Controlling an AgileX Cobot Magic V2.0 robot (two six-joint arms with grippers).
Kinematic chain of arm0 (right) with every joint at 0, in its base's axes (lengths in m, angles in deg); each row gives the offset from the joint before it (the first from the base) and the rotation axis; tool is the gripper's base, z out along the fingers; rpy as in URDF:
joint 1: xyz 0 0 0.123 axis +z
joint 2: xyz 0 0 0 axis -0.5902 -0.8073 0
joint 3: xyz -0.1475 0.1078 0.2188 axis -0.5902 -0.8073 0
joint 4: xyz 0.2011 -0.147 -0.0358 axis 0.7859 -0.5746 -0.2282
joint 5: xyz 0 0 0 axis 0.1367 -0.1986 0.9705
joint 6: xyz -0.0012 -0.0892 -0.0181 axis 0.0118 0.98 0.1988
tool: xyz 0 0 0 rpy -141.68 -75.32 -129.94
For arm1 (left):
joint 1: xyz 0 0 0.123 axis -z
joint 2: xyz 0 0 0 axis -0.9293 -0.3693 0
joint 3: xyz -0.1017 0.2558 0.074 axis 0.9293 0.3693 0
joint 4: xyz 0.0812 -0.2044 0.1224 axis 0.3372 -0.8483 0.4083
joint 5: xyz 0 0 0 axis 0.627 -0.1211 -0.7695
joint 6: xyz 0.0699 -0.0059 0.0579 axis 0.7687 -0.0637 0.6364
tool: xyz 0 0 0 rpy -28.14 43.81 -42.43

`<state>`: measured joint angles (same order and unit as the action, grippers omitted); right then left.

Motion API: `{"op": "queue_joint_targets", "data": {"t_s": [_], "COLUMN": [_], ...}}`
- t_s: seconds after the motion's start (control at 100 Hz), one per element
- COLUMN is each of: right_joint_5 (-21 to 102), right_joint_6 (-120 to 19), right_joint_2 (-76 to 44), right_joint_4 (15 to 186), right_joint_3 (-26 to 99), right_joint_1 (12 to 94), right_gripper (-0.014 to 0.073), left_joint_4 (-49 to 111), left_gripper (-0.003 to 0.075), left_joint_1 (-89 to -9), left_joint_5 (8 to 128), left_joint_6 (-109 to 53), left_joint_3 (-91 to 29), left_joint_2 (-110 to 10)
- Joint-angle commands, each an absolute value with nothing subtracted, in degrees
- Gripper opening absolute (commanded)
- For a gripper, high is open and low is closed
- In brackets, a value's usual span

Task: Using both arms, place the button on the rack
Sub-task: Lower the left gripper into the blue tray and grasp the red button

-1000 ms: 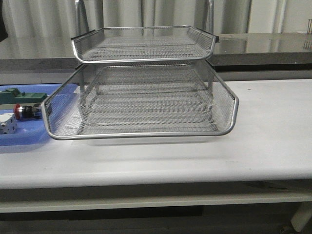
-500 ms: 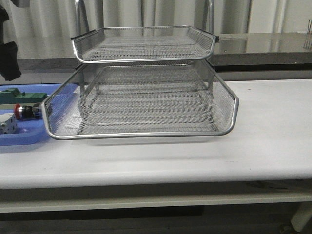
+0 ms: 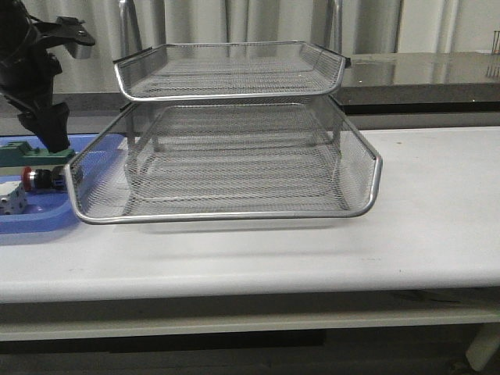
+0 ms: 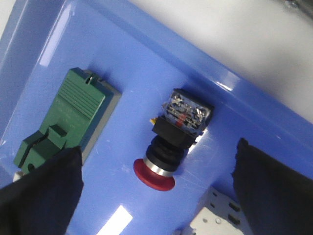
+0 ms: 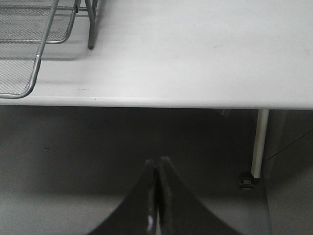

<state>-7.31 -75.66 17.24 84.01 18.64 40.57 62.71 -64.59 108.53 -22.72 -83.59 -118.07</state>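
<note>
- The button (image 4: 171, 142) lies on its side in the blue tray (image 4: 122, 39), with its red cap pointing away from the tray's near wall.
- The blue tray sits on the white table (image 3: 422, 219), just beside the left end of the rack (image 3: 226, 156).
- The left gripper (image 4: 156, 191) hangs over the blue tray with its two fingers (image 4: 44, 191) wide apart and nothing in them.
- The button lies between those two fingers and does not touch either one.
- A green block (image 4: 68, 117) lies in the blue tray just beside the button, partly under one finger.
- A white cube (image 4: 215, 220) with small holes lies near the button's red cap, on the other side from the green block.
- In the front view the left arm (image 3: 35, 70) comes down above the blue tray, left of the rack.
- The right gripper (image 5: 156, 196) is pressed shut with nothing in it, out past the front edge of the table, well apart from the rack.
- The rack's wire trays hold nothing.
</note>
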Motion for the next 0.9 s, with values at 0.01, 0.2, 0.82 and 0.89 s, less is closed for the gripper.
{"op": "queue_joint_targets", "data": {"t_s": [0.01, 0.2, 0.82, 0.89], "right_joint_5": [-3.9, -3.9, -3.9, -3.9], "right_joint_6": [-75.4, -75.4, -75.4, -75.4], "right_joint_2": [16.8, 16.8, 16.8, 16.8], "right_joint_4": [83.8, 83.8, 83.8, 83.8], "right_joint_3": [20.4, 20.4, 20.4, 20.4], "right_joint_1": [40.6, 40.6, 40.6, 40.6], "right_gripper": [-0.0071, -0.0071, -0.0071, -0.0071], "left_joint_4": [62.7, 63.1, 65.7, 65.7], "left_gripper": [0.0606, 0.0606, 0.0606, 0.0606], "left_joint_1": [-64.3, -64.3, -64.3, -64.3], "left_joint_5": [107.8, 108.2, 107.6, 107.6], "left_joint_6": [-22.6, -21.9, -21.6, -21.6], "left_joint_3": [-87.9, -89.7, -91.2, -91.2], "left_joint_2": [-116.4, -119.2, -126.1, -126.3]}}
